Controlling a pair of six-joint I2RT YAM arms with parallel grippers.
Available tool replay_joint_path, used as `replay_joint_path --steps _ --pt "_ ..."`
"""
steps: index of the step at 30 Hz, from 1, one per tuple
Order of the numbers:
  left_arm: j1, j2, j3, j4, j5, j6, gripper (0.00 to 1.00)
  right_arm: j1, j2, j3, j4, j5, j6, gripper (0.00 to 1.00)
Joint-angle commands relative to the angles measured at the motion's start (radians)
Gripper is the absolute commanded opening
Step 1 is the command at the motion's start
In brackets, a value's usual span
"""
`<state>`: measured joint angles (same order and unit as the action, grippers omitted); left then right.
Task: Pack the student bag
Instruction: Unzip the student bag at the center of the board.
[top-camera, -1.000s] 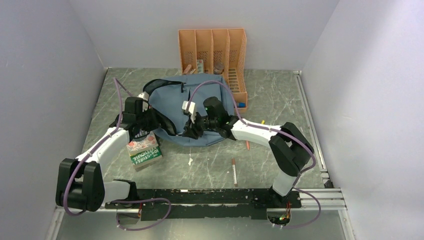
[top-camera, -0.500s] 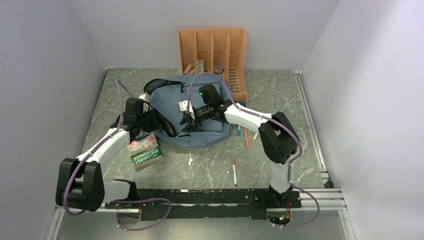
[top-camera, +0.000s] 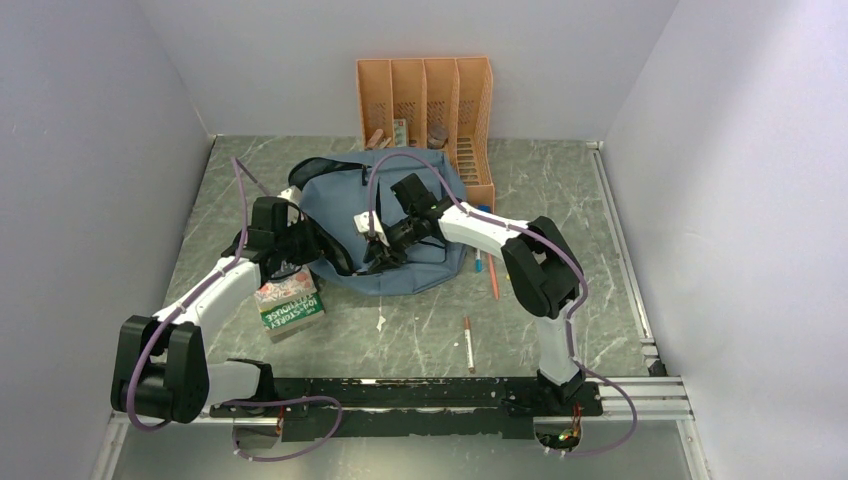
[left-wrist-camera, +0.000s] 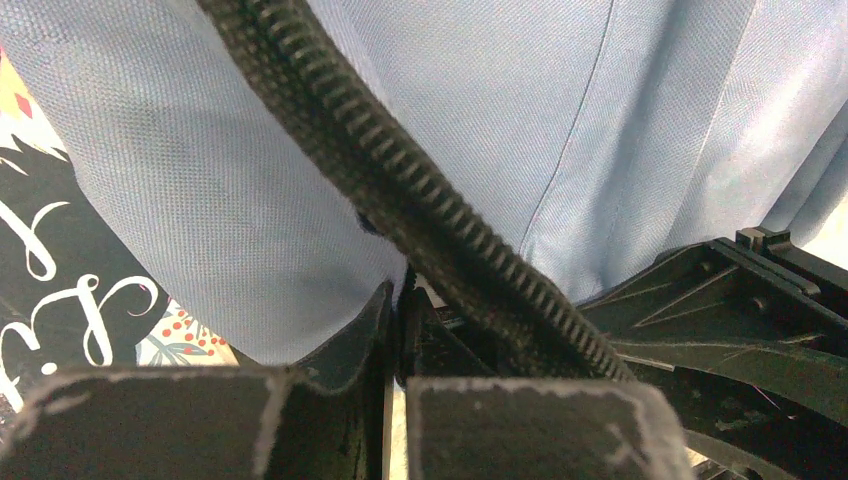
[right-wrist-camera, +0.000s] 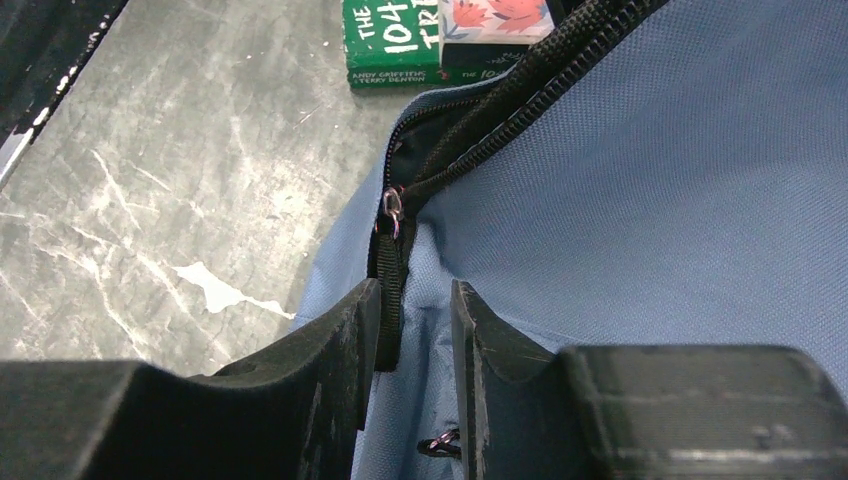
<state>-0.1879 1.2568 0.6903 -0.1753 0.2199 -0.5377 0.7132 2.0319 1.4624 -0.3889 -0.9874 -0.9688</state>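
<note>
1. Evidently at the opening step: student bag (top-camera: 400, 215) lying flat mid-table, just in front of the orange file organizer (top-camera: 425, 95), main zip only partly undone, nothing visibly loaded
2. Left gripper (left-wrist-camera: 395, 325) clenched on the bag's edge right beside the black zip teeth (left-wrist-camera: 420, 200), pinning the fabric at the bag's left side
3. Right gripper (right-wrist-camera: 410, 330) narrowly parted, straddling the black pull strap (right-wrist-camera: 388, 300) that hangs from the zip slider (right-wrist-camera: 390, 205); strap against one finger, not pinched
4. Next, by judgement: squeeze onto that strap first, then drag along the zip line against the left hold; likely to slip off if pulled before closing
5. Shown only by the right wrist view: the slider and the dark slit of the opened zip
6. Shown only from above: books touching the bag's near-left corner, loose pens (top-camera: 468, 343) on the marble table (top-camera: 580, 200), both arms reaching over the bag; pinch on the fabric clear only from the left wrist
</note>
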Motion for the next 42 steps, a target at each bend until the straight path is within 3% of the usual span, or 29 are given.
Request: replay_joint_path --steps 1,23,28,33,35,42 --pt "-0.010 -0.010 -0.007 0.027 0.033 0.006 0.05 0.002 0.008 0.009 -0.020 0.002 -0.014 0.36" --pt "-0.010 0.001 -0.002 0.029 0.033 0.001 0.05 0.073 0.034 0.004 -0.086 0.061 -0.060 0.38" --pt "-0.010 0.001 0.004 0.020 0.028 0.003 0.05 0.078 0.028 -0.021 -0.019 0.086 -0.004 0.30" --pt "-0.010 0.005 0.009 0.017 0.024 0.004 0.05 0.078 -0.026 -0.076 0.078 0.130 0.055 0.13" --pt "-0.010 0.008 0.009 0.020 0.026 0.003 0.05 0.078 -0.052 -0.100 0.120 0.141 0.084 0.02" --pt "-0.010 0.011 0.009 0.023 0.029 0.001 0.05 0.078 -0.134 -0.134 0.185 0.144 0.132 0.00"
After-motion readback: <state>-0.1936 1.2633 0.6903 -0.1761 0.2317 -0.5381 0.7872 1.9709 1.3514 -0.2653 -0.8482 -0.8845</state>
